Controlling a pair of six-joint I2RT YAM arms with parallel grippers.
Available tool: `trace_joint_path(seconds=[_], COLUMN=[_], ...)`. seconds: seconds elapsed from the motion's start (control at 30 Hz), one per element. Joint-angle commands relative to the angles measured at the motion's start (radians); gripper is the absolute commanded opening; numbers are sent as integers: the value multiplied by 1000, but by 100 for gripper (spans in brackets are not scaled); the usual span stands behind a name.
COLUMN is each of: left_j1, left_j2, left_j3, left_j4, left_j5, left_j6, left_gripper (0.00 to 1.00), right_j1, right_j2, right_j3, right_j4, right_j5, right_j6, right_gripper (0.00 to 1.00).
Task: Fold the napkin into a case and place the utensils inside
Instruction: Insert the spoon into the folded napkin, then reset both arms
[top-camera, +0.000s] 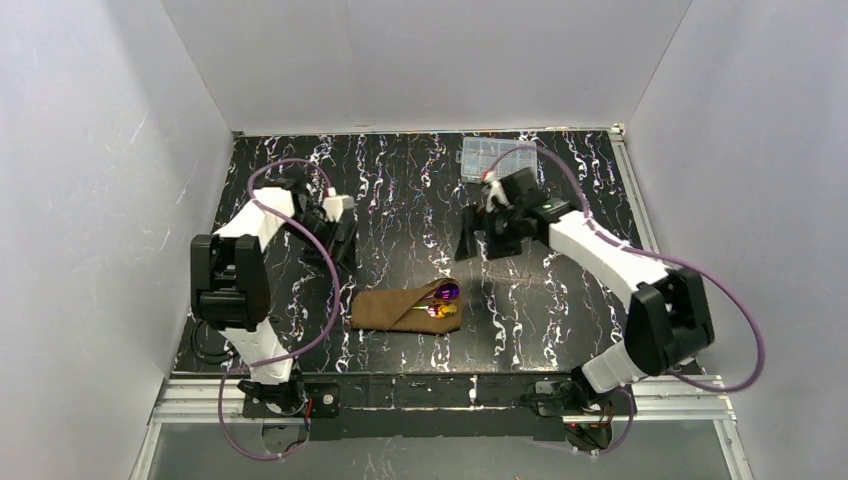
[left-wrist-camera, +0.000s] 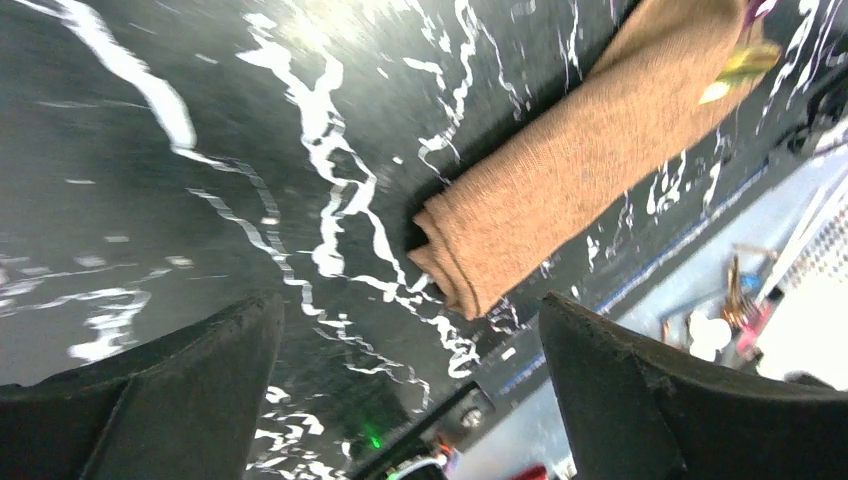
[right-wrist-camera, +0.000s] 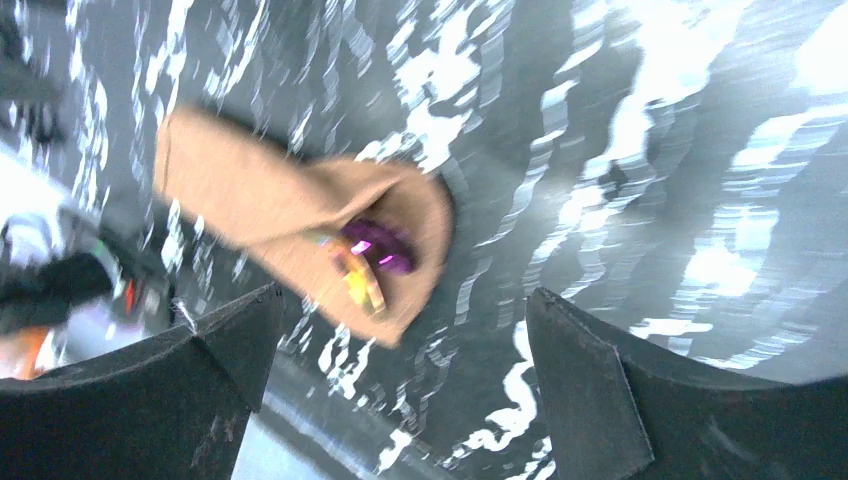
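Hovering empty, jaws apart, left gripper (left-wrist-camera: 410, 305) and right gripper (right-wrist-camera: 400, 295) are flanking the napkin (top-camera: 392, 310), needing gentle retreats to spare the tucked utensils (top-camera: 443, 300).

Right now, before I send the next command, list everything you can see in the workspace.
napkin: 1, brown, folded into a pouch, near-centre of the table
purple-headed utensil: 1, shiny, head poking out of the napkin's right end
gold-orange-headed utensil: 1, shiny, head poking out beside the purple one
compartment box: 1, clear plastic, far edge of the table, right of centre
table: 1, black with white marbling
left pincer: 1, black fingers, open and empty, left of and beyond the napkin
right pincer: 1, black fingers, open and empty, right of and beyond the napkin
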Motion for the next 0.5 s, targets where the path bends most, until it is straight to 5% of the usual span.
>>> trace_joint_path(seconds=[0.0, 0.2, 0.4, 0.47], left_j1=[123, 215, 216, 216], left_j2=[-110, -294, -435, -411], left_j3=[78, -250, -712, -787], left_j4=[74, 674, 1484, 1629], left_j5=[44, 162, 32, 30], left_j6=[-6, -102, -266, -274], left_gripper=[99, 99, 99, 99], right_j1=[-176, -233, -247, -282], right_j2=[-151, -266, -276, -256], right_j3=[3, -351, -625, -653], right_j4=[94, 669, 1099, 1131], right_j5=[278, 947, 1193, 1231], right_j6=[-35, -134, -234, -208], right_gripper=[99, 99, 99, 99])
